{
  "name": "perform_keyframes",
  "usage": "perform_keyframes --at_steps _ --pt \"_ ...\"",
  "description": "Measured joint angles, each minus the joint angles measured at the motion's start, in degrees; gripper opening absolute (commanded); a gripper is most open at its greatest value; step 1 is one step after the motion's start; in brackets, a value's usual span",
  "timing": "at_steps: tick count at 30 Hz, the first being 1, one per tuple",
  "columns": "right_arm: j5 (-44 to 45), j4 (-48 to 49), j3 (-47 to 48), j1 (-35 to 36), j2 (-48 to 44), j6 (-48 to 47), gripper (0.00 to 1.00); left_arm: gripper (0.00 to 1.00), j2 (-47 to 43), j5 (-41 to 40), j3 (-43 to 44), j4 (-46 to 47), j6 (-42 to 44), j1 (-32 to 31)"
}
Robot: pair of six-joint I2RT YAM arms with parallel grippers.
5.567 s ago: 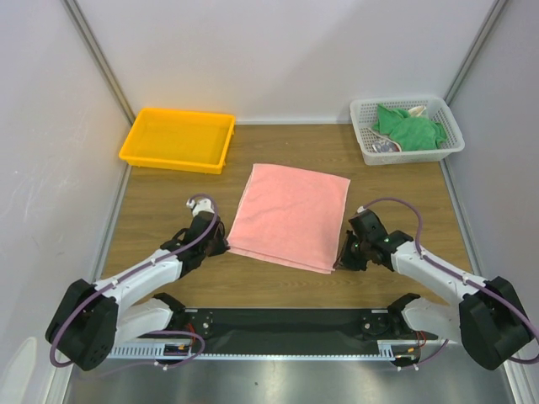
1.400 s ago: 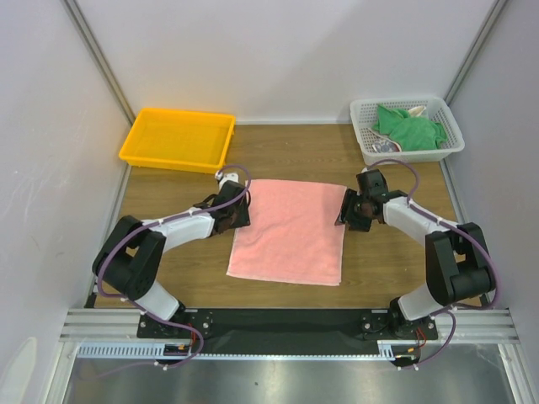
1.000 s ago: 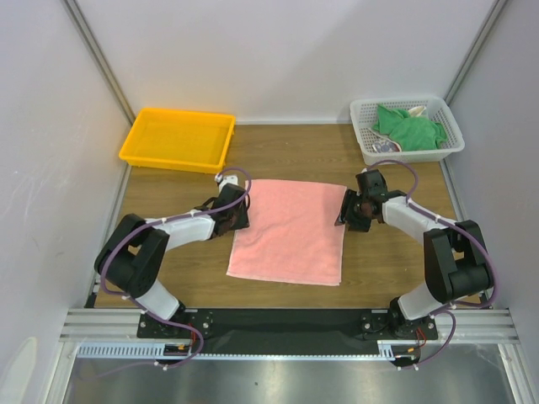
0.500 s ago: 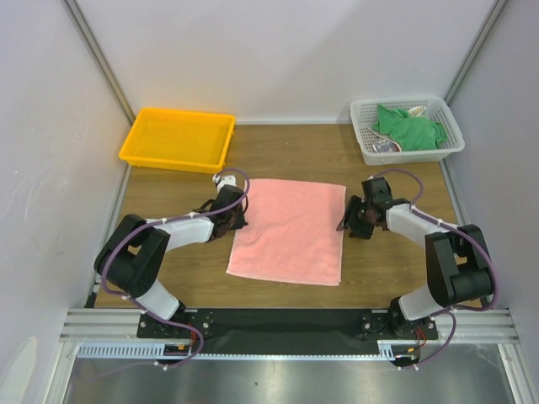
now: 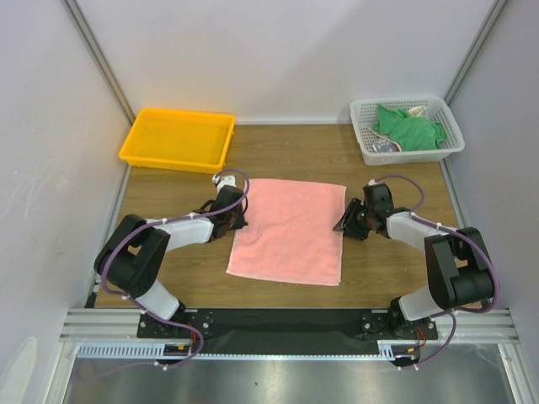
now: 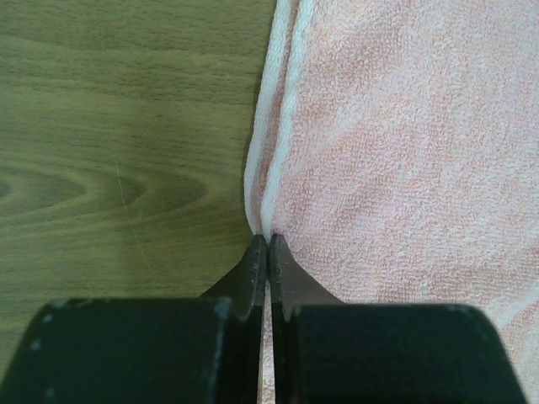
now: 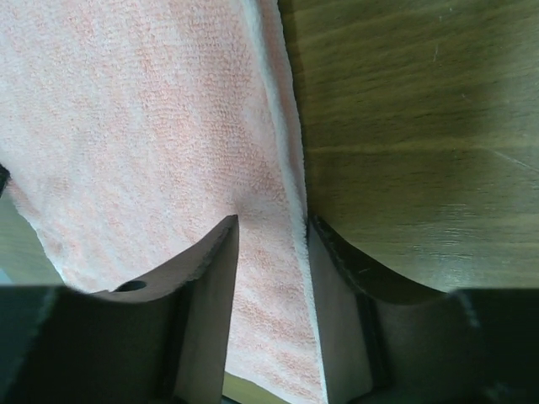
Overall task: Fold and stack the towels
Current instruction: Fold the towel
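Observation:
A salmon-pink towel lies folded flat in the middle of the wooden table. My left gripper is at its left edge; in the left wrist view the gripper is shut with the towel's hem puckered at the fingertips. My right gripper is at the right edge; in the right wrist view it is open, with the towel's edge between the fingers. A green towel lies crumpled in the basket, with a bit of the patterned towel showing beside it.
A white mesh basket stands at the far right of the table. A yellow plastic tray stands at the far left. White walls with metal posts close in the back and both sides.
Since 5.6 s ago both grippers went from the towel's near corners to its side edges, and the towel now lies square. In the last half second the right gripper drew slightly nearer.

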Motion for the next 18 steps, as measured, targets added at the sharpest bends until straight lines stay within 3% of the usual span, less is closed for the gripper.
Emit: perform_keyframes --at_steps 4,6,12,18 --pt "1.5 0.7 -0.5 1.1 0.1 0.3 0.18 0.00 0.0 0.0 0.0 0.0 0.0 0.0" --pt "2.6 0.7 -0.7 2.2 0.4 0.6 0.01 0.01 0.0 0.0 0.0 0.0 0.0 0.0" --pt "3.8 -0.6 0.2 3.1 0.5 0.3 0.00 0.00 -0.7 0.0 0.1 -1.4 0.1 0.0" --pt "4.4 -6.9 7.9 2.4 -1.1 -3.1 0.00 0.00 -6.0 -0.1 1.3 -7.4 1.0 0.0"
